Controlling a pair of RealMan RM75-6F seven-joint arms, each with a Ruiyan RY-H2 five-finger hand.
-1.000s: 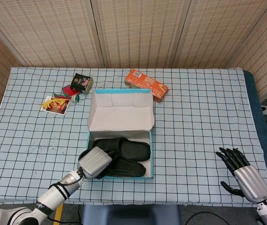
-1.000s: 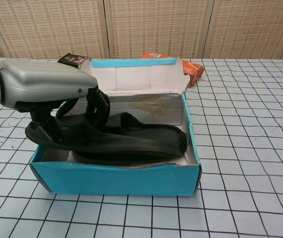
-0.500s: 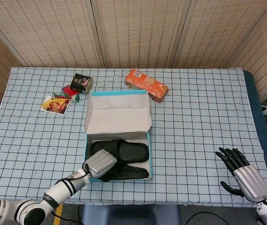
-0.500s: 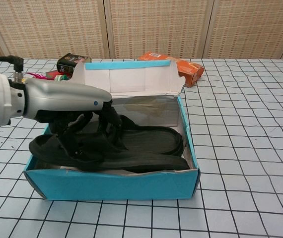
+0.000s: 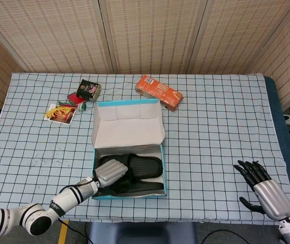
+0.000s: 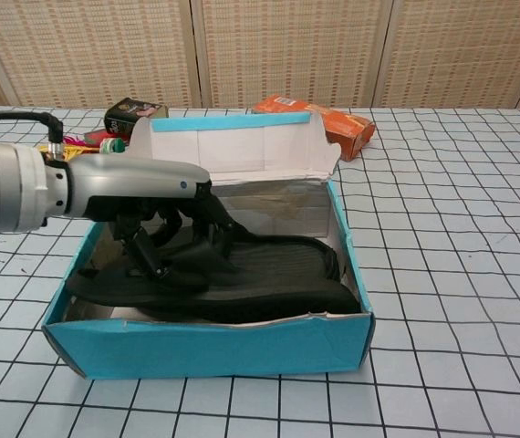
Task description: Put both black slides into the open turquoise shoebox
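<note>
The open turquoise shoebox [image 5: 163,170] [image 6: 205,345] stands at the table's front centre, its white lid [image 5: 128,129] tipped back. Both black slides lie inside it: the far slide [image 5: 142,163] [image 6: 292,257] and the near slide [image 5: 142,188] [image 6: 274,303] along the front wall. My left hand [image 5: 109,173] [image 6: 146,187] reaches into the box's left end, and its fingers [image 6: 173,246] curl around the near slide's strap. My right hand [image 5: 262,187] hovers at the front right with its fingers spread and holds nothing. It is far from the box.
An orange carton [image 5: 158,91] [image 6: 328,123] lies behind the box at the right. A small black box [image 5: 90,89] [image 6: 132,114] and a colourful packet [image 5: 61,111] sit at the back left. The checked tablecloth [image 5: 221,127] covers the table.
My left hand has lowered the near slide from above the rim down into the box. The box has shifted slightly and turned a little on the table. The right hand has not moved.
</note>
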